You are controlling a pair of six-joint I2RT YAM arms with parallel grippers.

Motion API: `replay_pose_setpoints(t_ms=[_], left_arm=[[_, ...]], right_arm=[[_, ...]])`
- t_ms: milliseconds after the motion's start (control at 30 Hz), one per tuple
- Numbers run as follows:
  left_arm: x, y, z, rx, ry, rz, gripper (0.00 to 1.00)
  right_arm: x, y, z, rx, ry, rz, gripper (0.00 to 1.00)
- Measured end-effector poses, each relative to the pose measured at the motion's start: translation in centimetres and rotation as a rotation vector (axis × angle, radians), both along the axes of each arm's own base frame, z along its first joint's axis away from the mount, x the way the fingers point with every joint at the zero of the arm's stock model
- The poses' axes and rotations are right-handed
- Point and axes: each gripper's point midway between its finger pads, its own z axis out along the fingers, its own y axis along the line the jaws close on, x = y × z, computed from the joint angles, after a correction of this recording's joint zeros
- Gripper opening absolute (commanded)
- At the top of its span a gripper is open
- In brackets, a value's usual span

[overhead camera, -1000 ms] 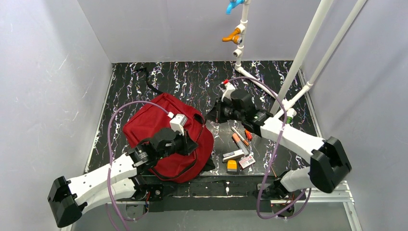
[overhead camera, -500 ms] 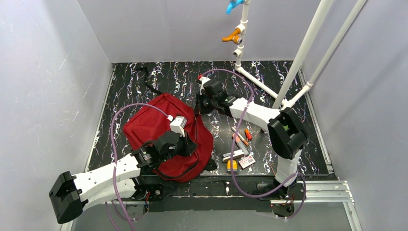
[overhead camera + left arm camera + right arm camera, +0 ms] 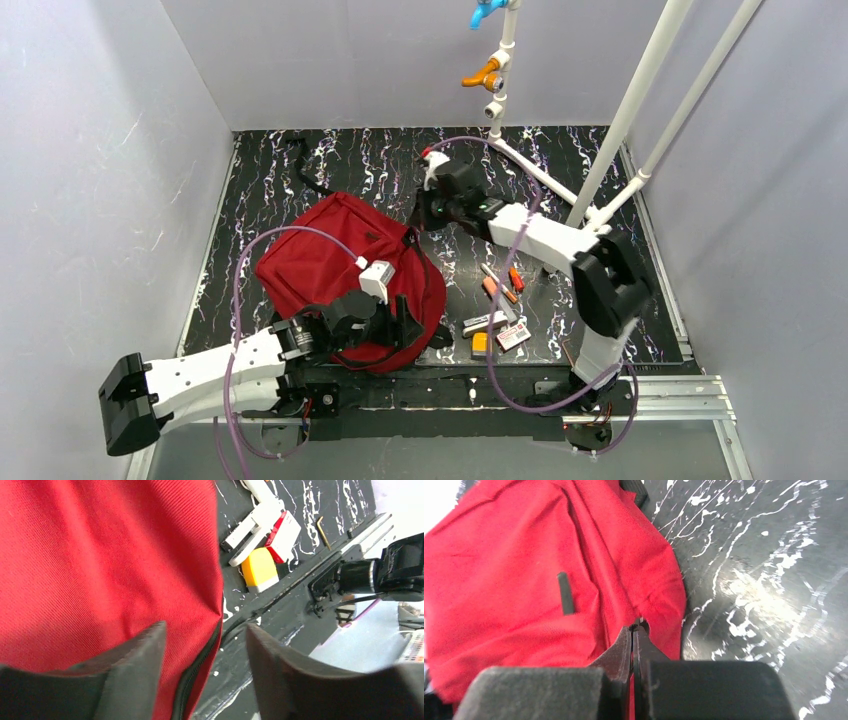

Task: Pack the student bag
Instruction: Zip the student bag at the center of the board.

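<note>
The student bag [image 3: 335, 265], dark red fabric with black trim, lies left of centre on the black marbled table. My left gripper [image 3: 405, 325] hovers open over its near right edge. In the left wrist view the bag [image 3: 100, 565] fills the left, and its black zip runs between the fingers of the left gripper [image 3: 205, 650] without being held. My right gripper [image 3: 418, 215] is at the bag's far right corner. The right wrist view shows the right gripper [image 3: 636, 627] shut on a small dark zip pull at the edge of the bag [image 3: 524, 580].
Right of the bag lie orange markers [image 3: 497, 290], a white stapler-like item [image 3: 485, 323], a yellow block [image 3: 482, 343] and a red-and-white box [image 3: 513, 336]. White pipes [image 3: 630, 110] rise at the back right. A black strap [image 3: 305, 170] trails behind the bag. Walls enclose the table.
My left gripper has opened and slid toward the bag's near right edge. The right gripper, still shut, has swung left to the bag's far right corner.
</note>
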Motion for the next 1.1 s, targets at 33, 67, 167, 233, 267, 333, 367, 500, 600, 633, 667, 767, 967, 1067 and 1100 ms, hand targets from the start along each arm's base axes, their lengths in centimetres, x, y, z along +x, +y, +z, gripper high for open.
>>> replay_pose_setpoints(t_ms=[33, 67, 167, 233, 267, 333, 367, 500, 600, 633, 667, 767, 967, 1067, 1100], left_arm=[[-0.4, -0.1, 0.1, 0.000, 0.005, -0.015, 0.70], [-0.5, 0.0, 0.2, 0.001, 0.012, -0.013, 0.73], [0.2, 0.1, 1.6, -0.010, -0.003, 0.027, 0.82], [1.2, 0.2, 3.5, -0.032, -0.022, 0.070, 0.87], [1.8, 0.3, 4.6, -0.046, -0.035, 0.095, 0.89], [3.1, 0.7, 6.8, -0.069, -0.050, 0.144, 0.92], [3.9, 1.1, 8.0, -0.081, -0.059, 0.174, 0.92], [7.1, 3.4, 11.5, -0.094, -0.071, 0.305, 0.91], [9.0, 4.8, 12.6, -0.051, -0.065, 0.357, 0.89], [9.3, 4.8, 12.7, -0.039, -0.060, 0.353, 0.88], [9.7, 4.6, 12.6, -0.019, -0.050, 0.340, 0.86], [10.6, 3.3, 11.7, 0.038, -0.010, 0.282, 0.77], [12.6, 0.2, 7.1, 0.160, 0.090, 0.136, 0.65], [13.6, -0.7, 5.7, 0.190, 0.133, 0.073, 0.67], [14.2, -0.8, 5.6, 0.184, 0.144, 0.057, 0.68]], right_arm=[[-0.2, -0.7, 1.1, 0.024, -0.017, -0.006, 0.01], [-0.5, -1.3, 2.3, 0.048, -0.034, -0.006, 0.01], [-2.1, -2.8, 5.7, 0.125, -0.079, 0.018, 0.01], [-3.7, -3.1, 7.2, 0.163, -0.097, 0.058, 0.28], [-4.1, -3.3, 7.5, 0.165, -0.098, 0.070, 0.37], [-4.6, -3.4, 7.3, 0.151, -0.089, 0.081, 0.50], [-4.9, -3.6, 6.9, 0.129, -0.081, 0.088, 0.57], [-5.5, -5.3, 5.0, 0.023, -0.032, 0.075, 0.82], [-6.1, -6.6, 3.8, -0.041, -0.010, 0.059, 0.89], [-6.2, -6.9, 3.7, -0.049, -0.010, 0.056, 0.89], [-6.6, -7.4, 3.3, -0.061, -0.004, 0.052, 0.89], [-7.5, -8.2, 2.7, -0.074, 0.008, 0.057, 0.86], [-8.5, -8.2, 1.1, -0.070, 0.025, 0.100, 0.67], [-8.7, -7.9, 0.9, -0.049, 0.020, 0.122, 0.54], [-8.8, -7.8, 0.8, -0.046, 0.020, 0.128, 0.47]])
